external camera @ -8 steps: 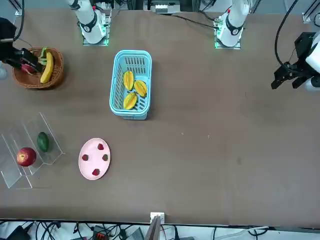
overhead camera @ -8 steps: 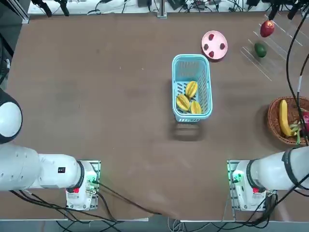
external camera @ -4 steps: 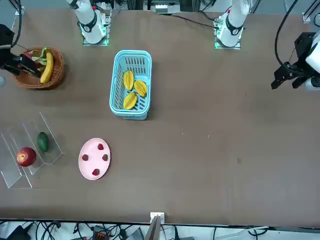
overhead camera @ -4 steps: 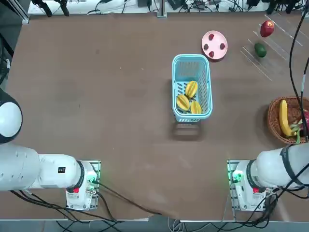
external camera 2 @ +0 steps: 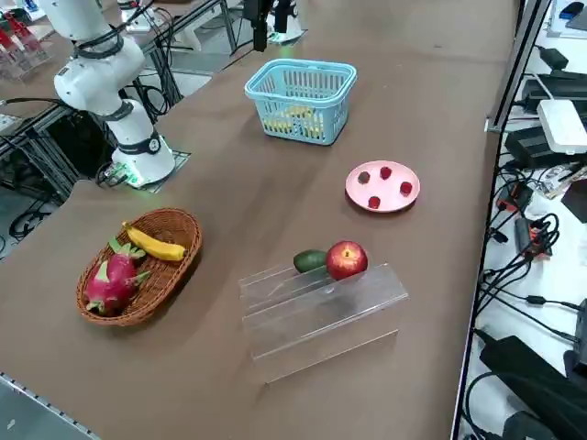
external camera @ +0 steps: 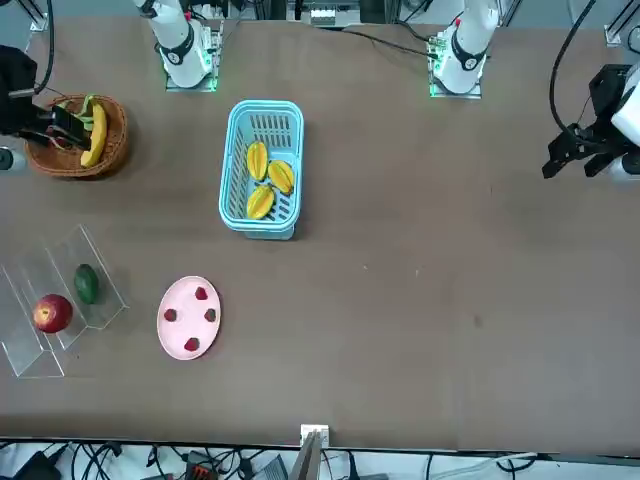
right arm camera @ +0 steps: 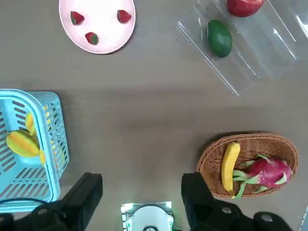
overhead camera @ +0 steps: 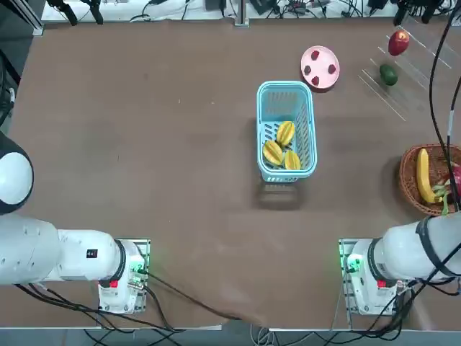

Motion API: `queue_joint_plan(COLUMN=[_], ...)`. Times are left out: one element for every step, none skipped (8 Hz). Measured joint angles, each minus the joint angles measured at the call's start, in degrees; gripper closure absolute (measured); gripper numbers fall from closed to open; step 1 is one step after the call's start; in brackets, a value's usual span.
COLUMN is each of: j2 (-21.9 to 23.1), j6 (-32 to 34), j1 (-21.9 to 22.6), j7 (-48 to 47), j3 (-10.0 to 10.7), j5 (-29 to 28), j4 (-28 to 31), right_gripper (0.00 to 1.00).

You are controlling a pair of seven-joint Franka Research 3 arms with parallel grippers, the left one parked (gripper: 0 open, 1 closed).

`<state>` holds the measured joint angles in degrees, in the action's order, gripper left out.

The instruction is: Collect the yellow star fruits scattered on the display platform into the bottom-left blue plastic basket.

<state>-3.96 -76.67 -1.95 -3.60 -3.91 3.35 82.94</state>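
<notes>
The right gripper hangs high above the table with its two dark fingers spread wide apart, holding and touching nothing. The three yellow ridged star fruits lie together inside the light blue slotted plastic basket, well apart from the gripper, while the clear tiered display platform carries only a red apple and a green fruit.
</notes>
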Motion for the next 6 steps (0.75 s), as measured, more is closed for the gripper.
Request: queue_joint_plan(j2=[0.97, 1.79, 2.58, 3.91, 5.42, 6.11], j6=[-0.72, -1.37, -2.19, -4.14, -6.02, -6.57], j1=[1.32, 1.95, 2.21, 2.34, 2.36, 2.36], j7=[0.00, 0.00, 0.00, -0.11, -0.15, -0.15], j3=[1.70, 2.58, 2.84, 2.96, 3.06, 3.15], j5=[-0.02, -0.06, -0.08, -0.08, -0.08, -0.08], j4=[1.44, 2.53, 3.68, 5.84, 8.04, 8.64], right_gripper=[0.00, 0.00, 0.00, 0.00, 0.00, 0.00])
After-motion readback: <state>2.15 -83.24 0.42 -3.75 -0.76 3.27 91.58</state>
